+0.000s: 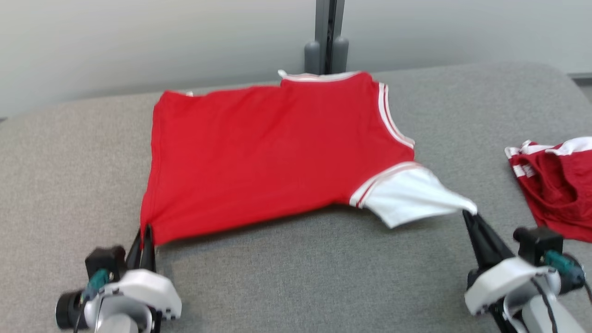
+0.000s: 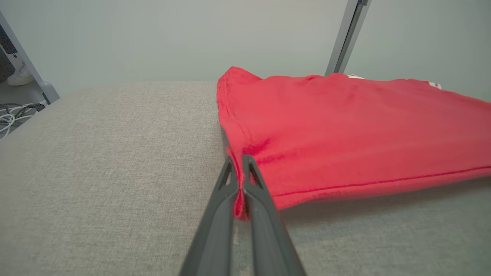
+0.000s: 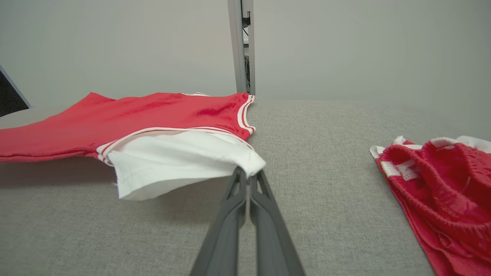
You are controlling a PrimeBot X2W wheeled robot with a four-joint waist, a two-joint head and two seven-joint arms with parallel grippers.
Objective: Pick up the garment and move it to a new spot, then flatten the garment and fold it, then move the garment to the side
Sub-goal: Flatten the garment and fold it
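I count two garments on the grey table [image 1: 300, 277]: the red shirt [image 1: 268, 152], spread mid-table, and a crumpled red-and-white garment [image 1: 555, 185] well apart at my right. Both arms reach forward, low. The left pincer [image 1: 147, 229] pinches the shirt's near hem corner. The right pincer [image 1: 468, 213] pinches the white sleeve [image 1: 407, 199] tip, raised off the table. A grey post [image 1: 327, 32] stands behind.

Even, soft light (slight blur), faint shadows under lifted cloth [image 1: 259, 152]
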